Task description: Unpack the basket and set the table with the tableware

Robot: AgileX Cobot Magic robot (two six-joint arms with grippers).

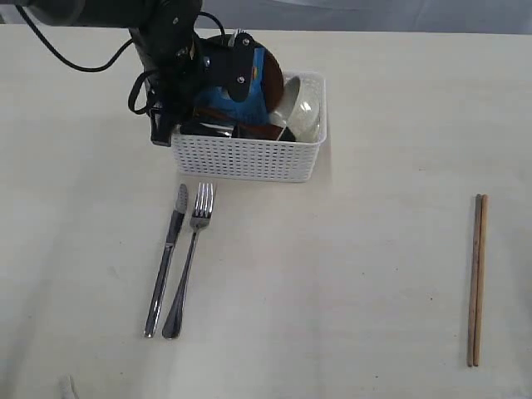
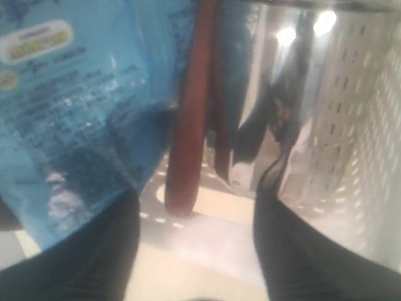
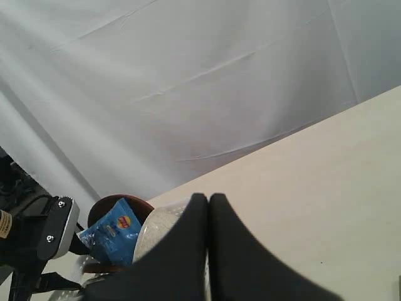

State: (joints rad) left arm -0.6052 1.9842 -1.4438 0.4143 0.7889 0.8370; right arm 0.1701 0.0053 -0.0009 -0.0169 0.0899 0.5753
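Left fingers [image 2: 88, 263], spread apart, hang inside the basket [image 1: 249, 158] at the counter's [image 1: 349, 274] far left; right fingers [image 3: 188, 251] pressed together; knife [image 1: 166, 262] and fork [image 1: 189, 262] lie nearer.

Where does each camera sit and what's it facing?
Exterior: high above the table, looking down on basket, knife, fork, chopsticks; left arm shows.
Left wrist: above the basket, facing spoon and blue packet, framed by the open left pincer.
Right wrist: raised, looking across the table at the backdrop; shut right pincer shows.
Shared: all three see the blue packet.
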